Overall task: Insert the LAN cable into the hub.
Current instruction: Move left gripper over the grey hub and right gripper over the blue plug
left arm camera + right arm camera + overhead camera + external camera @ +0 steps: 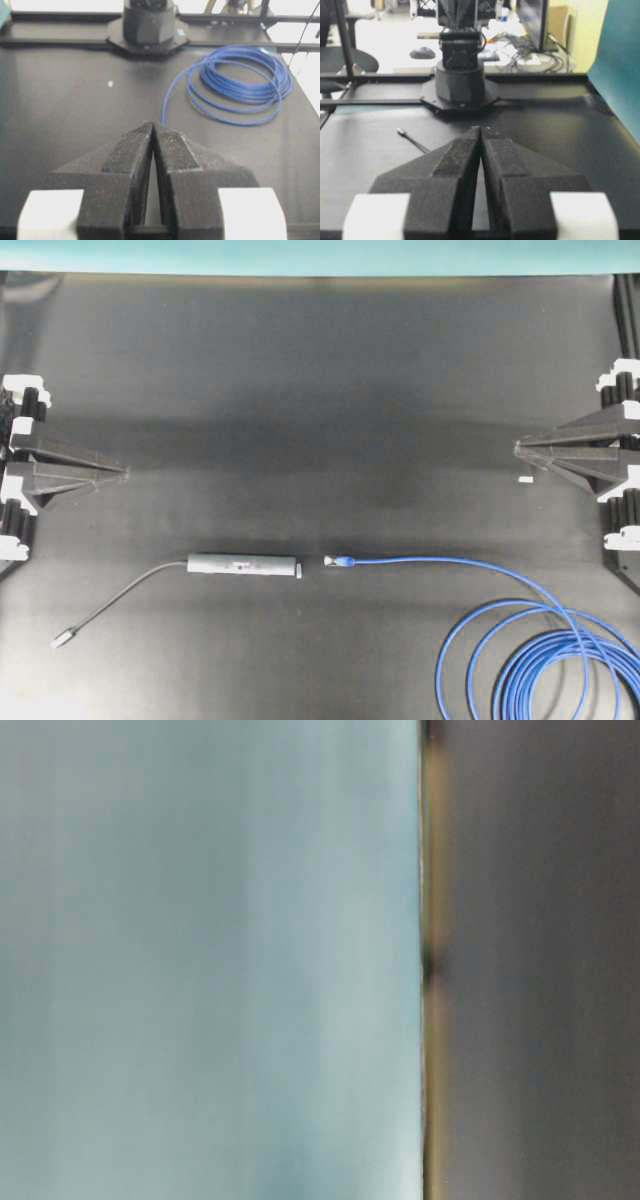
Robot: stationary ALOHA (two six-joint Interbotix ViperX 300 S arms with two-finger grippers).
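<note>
The hub (pixel 243 565), a slim grey bar, lies on the black table in the front middle, with a thin grey lead (pixel 120 597) running left to a small silver plug (pixel 63 639). The LAN cable's blue-booted plug (pixel 341 562) lies just right of the hub's end, apart from it. The blue cable (pixel 450 562) runs right into coils (pixel 545 665) at the front right; the coils also show in the left wrist view (pixel 240 82). My left gripper (pixel 125 474) is shut and empty at the left edge. My right gripper (pixel 517 448) is shut and empty at the right edge.
A small white scrap (pixel 525 480) lies near the right gripper. In the right wrist view the lead's plug (pixel 400 131) shows beyond the fingertips. The table-level view is blurred and shows nothing usable.
</note>
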